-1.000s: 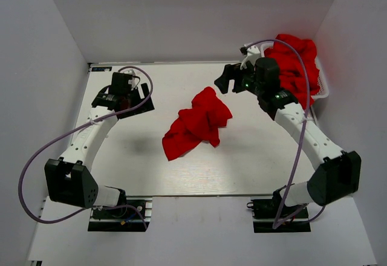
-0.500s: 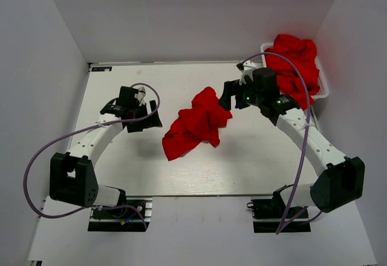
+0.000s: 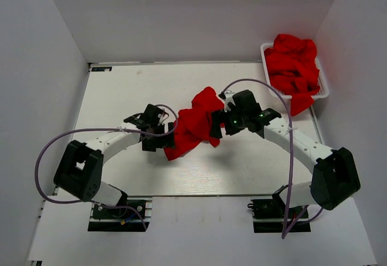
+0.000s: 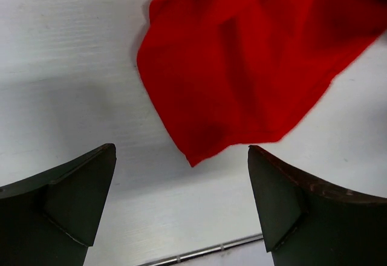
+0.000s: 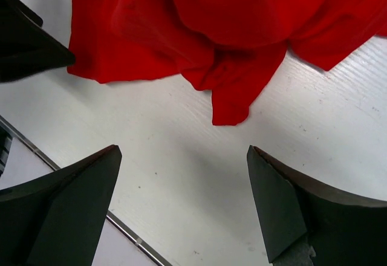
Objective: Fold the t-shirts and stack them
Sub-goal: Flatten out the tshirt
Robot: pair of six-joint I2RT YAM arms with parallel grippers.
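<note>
Crumpled t-shirt point(image 3: 193, 127) — left tool point(image 4: 181, 150), right tool point(image 5: 183, 149) beside, agape

We see a t-shirt point(image 3: 196, 124) made of soft red cloth. The cloth is matt, with no shine on it, and it is full of folds and creases. The table point(image 3: 121, 90) under it looks white, hard and smooth, with thin fine lines running along it and a few tiny specks. The other t-shirts point(image 3: 293, 66) are the same soft red cloth, and their basket point(image 3: 266, 57) looks like white plastic. The fingers point(image 4: 66, 205) of the left gripper point(image 4: 181, 157) look like dark, dull plastic with flat faces. The right gripper point(image 5: 181, 157) looks just the same. The left arm point(image 3: 100, 142) and right arm point(image 3: 296, 142) have white, hard, slightly shiny shells.
</note>
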